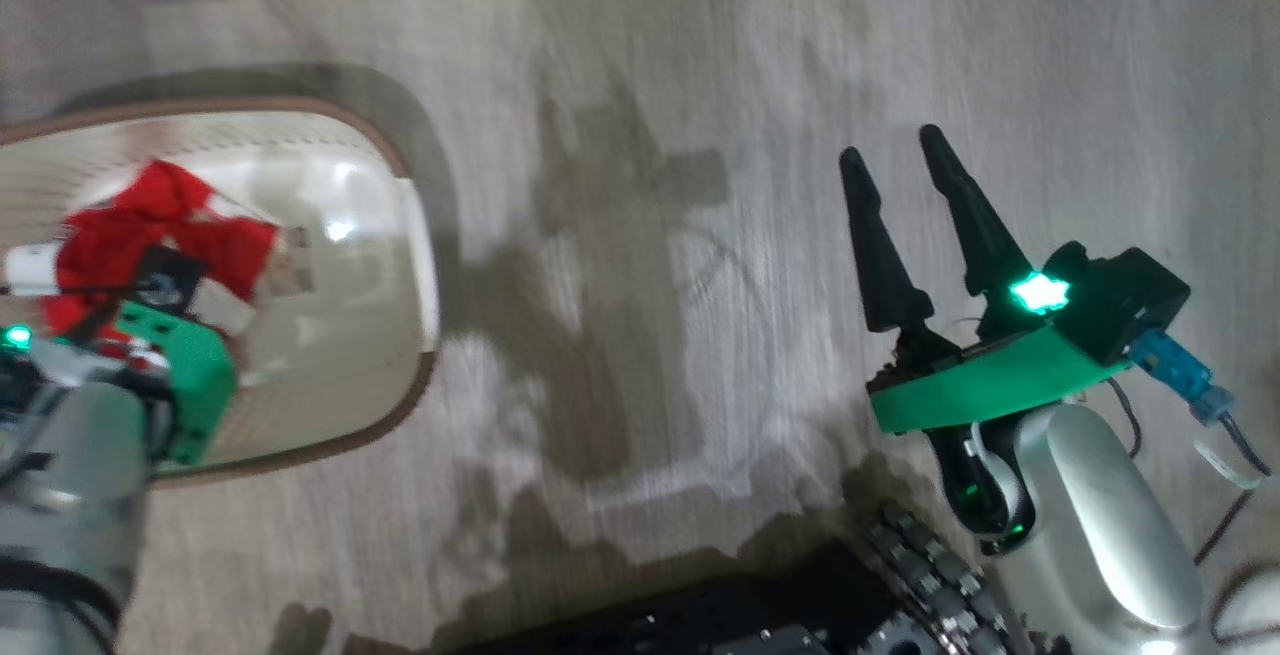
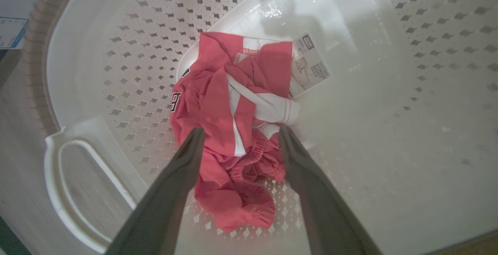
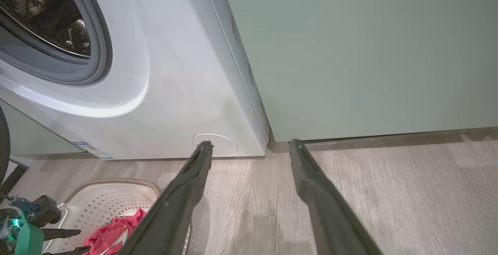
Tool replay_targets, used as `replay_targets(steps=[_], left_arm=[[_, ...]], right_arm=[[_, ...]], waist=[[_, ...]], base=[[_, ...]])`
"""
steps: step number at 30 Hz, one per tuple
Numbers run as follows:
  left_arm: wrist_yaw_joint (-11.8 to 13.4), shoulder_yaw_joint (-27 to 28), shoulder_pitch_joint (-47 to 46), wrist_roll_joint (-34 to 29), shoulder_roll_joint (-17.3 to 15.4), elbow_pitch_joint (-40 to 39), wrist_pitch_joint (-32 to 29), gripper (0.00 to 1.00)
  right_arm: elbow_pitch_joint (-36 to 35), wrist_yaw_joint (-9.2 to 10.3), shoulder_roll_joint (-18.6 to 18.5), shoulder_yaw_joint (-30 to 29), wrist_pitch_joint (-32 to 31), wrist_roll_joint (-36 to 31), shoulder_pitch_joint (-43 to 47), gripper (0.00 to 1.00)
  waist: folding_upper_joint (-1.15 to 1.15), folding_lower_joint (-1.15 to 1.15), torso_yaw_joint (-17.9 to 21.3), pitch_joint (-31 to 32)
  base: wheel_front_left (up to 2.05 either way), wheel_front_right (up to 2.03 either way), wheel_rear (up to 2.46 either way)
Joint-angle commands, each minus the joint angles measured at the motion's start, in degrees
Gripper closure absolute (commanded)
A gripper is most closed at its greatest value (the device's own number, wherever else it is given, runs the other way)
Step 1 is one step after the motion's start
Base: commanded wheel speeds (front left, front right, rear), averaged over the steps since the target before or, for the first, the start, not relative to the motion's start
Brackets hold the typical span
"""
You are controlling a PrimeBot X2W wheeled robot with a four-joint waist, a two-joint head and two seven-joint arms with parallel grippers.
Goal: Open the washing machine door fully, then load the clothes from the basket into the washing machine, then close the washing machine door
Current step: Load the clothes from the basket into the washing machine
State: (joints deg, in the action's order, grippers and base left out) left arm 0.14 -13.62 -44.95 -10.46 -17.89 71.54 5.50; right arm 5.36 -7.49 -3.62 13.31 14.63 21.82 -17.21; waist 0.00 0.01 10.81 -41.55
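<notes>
The left gripper (image 2: pixel 241 129), spread, straddles the clothes (image 2: pixel 210 107) in the basket (image 2: pixel 408 91), seemingly to pinch them. The right gripper (image 1: pixel 890 143) hangs spread, aside.

Bg: pale green cabinet (image 3: pixel 369 52), flat matte front, evenly lit. Floor (image 3: pixel 389 192) = light grey-beige wood-look planks, runs right up to cabinet base. Thin dark seam (image 3: pixel 369 137) under cabinet's bottom edge. Head view: same planks, blurred, w/ soft dark shadows (image 1: pixel 570 335) + brighter patches. Light looks diffuse.
</notes>
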Motion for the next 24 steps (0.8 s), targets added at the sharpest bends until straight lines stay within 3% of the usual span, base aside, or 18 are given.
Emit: replay_targets(steps=[1,9,24], left_arm=[[0.0,0.8,0.2,-0.4,-3.6,0.0,-0.1,0.00],[-0.8,-1.8,-3.4,-2.6,-9.0,1.4,-5.4,0.00],[-0.9,-8.6,-10.1,-7.5,-12.1,1.9,-9.8,0.00]], right_arm=[[-1.9,0.00,0.7,1.5,0.4,0.8,0.5,0.00],[-3.2,0.00,0.7,2.6,0.4,4.2,-1.2,0.00],[-5.2,0.00,0.7,3.6,0.4,5.5,-4.6,0.00]], waist=[[0.00,-0.01,2.8,-3.1],[0.00,-0.01,5.5,-9.2],[0.00,-0.01,7.2,-17.7]], base=[[0.00,0.00,0.00],[0.00,0.00,0.00],[0.00,0.00,0.00]])
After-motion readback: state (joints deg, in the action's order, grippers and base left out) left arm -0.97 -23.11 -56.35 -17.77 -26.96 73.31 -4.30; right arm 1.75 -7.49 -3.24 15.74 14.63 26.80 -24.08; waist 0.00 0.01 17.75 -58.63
